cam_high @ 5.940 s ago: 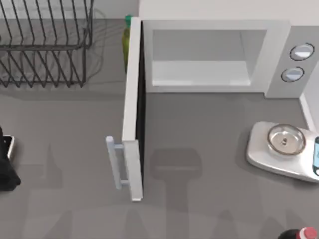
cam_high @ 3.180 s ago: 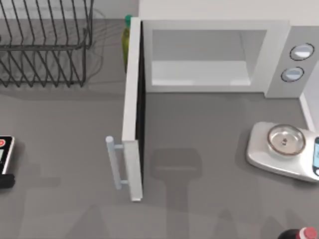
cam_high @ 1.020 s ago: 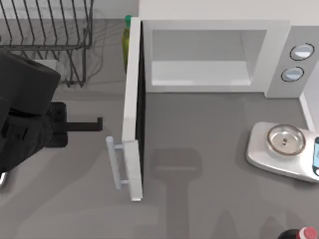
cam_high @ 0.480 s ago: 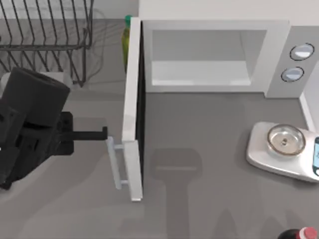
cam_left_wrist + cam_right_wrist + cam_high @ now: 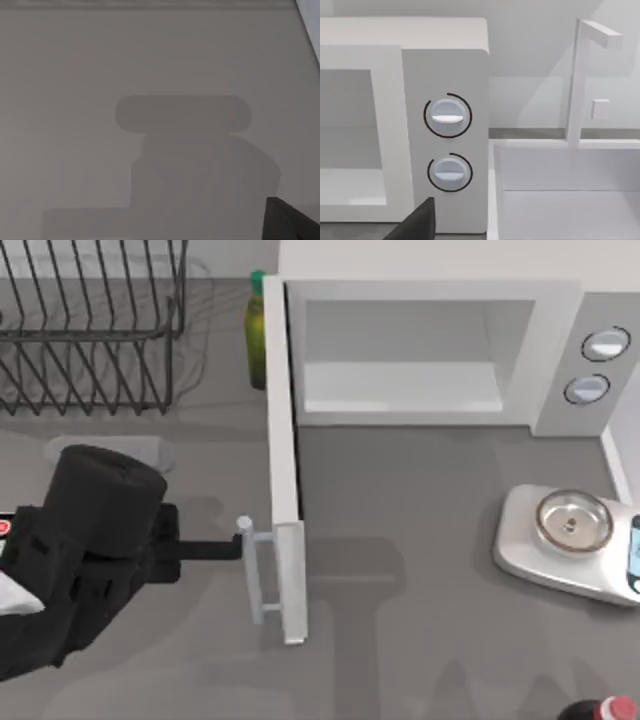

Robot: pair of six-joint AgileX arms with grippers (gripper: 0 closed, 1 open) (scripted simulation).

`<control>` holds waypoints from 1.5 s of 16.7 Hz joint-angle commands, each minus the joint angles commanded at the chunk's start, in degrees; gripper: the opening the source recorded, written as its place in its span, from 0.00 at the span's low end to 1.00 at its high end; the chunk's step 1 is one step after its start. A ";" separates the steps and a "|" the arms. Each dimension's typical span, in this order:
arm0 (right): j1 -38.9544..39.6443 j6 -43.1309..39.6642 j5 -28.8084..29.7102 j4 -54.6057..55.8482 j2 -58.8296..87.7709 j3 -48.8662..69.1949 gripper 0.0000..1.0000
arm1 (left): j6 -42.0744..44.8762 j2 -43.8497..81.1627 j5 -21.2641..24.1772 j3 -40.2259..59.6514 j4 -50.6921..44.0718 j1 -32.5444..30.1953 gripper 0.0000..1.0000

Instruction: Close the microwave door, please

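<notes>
The microwave stands at the back of the table, its pale cavity exposed. Two round knobs sit on its grey side panel, which the right wrist view shows as well. The microwave door is open and sticks out toward the table's front, seen edge-on. Its pale bar handle faces left. My left gripper reaches in from the left and its tip touches the top end of the handle. A dark corner of my right gripper sits in front of the knob panel.
A wire dish rack fills the back left, with a green bottle between it and the microwave. A white kitchen scale with a steel dish lies at the right. A red-capped bottle is at the front right corner.
My left arm came in from the left edge and moved right and forward up to the handle. The door has swung a little to the right.
</notes>
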 joint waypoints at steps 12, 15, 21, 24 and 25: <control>0.00 0.00 0.00 0.00 0.00 0.00 1.00 | -12.32 13.56 -8.58 13.36 -3.48 -16.08 0.00; 0.00 0.00 0.00 0.00 0.00 0.00 1.00 | -15.65 16.97 -11.04 16.63 -4.43 -19.52 0.00; 0.00 0.00 0.00 0.00 0.00 0.00 1.00 | -17.09 19.05 -11.64 18.82 -5.56 -20.79 0.00; 0.00 0.00 0.00 0.00 0.00 0.00 1.00 | -20.62 25.37 -13.50 26.30 -8.68 -24.30 0.00; 0.00 0.00 0.00 0.00 0.00 0.00 1.00 | -21.91 27.61 -14.17 29.38 -9.86 -25.56 0.00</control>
